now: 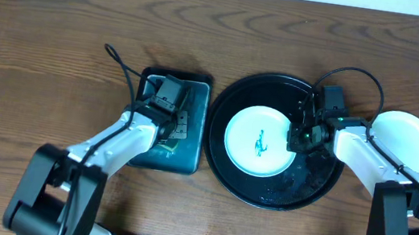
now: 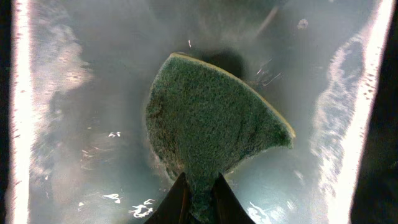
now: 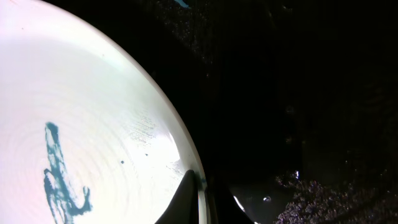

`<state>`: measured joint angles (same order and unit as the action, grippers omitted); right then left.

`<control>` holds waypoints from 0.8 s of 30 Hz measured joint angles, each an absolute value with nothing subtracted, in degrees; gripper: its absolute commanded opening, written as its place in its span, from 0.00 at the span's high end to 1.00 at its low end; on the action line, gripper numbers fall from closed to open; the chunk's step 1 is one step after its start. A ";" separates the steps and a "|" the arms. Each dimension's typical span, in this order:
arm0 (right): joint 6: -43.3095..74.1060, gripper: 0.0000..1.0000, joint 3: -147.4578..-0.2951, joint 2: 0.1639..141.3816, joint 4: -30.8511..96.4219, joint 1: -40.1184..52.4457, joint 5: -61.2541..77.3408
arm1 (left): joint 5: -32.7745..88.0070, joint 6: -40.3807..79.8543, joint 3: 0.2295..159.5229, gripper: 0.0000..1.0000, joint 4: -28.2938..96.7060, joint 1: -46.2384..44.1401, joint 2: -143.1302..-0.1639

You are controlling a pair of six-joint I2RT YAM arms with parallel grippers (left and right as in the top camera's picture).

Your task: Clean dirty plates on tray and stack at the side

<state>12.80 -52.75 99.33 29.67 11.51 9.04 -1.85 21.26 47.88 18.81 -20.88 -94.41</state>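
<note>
Pale plate [image 3: 93,81] (teal scribble [image 3: 59,177]), on black tray [image 3: 286,93], rim in right gripper [image 3: 200,194]

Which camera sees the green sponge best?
The left wrist view: the sponge sits large in the centre, pinched by the left gripper. Overhead, that gripper hides nearly all of it. The right wrist view shows none of it.

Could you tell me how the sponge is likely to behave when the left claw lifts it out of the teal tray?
The sponge, pinched at one edge by the left claw, will probably droop, being soft. The teal tray looks wet, so the sponge may be soaked, heavier and dripping. Its coarse green face should resist slipping.
</note>
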 measured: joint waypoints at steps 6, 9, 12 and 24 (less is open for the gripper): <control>12.75 0.97 -52.73 99.33 29.65 11.51 9.04 | -1.87 22.31 48.12 0.93 17.47 -20.91 -95.74; 12.75 0.97 -52.73 99.33 29.63 11.51 9.06 | -1.87 22.50 48.23 0.92 17.63 -20.91 -95.68; 12.75 0.97 -52.71 99.33 29.61 11.51 9.04 | -1.87 22.50 48.25 0.93 18.06 -20.88 -95.09; 12.75 0.98 -52.71 99.33 29.58 11.51 9.06 | -1.83 22.52 48.12 0.92 19.18 -20.88 -82.13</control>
<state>12.75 -52.71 99.33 29.58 11.51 9.06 -1.83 22.52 48.12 19.18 -20.88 -82.13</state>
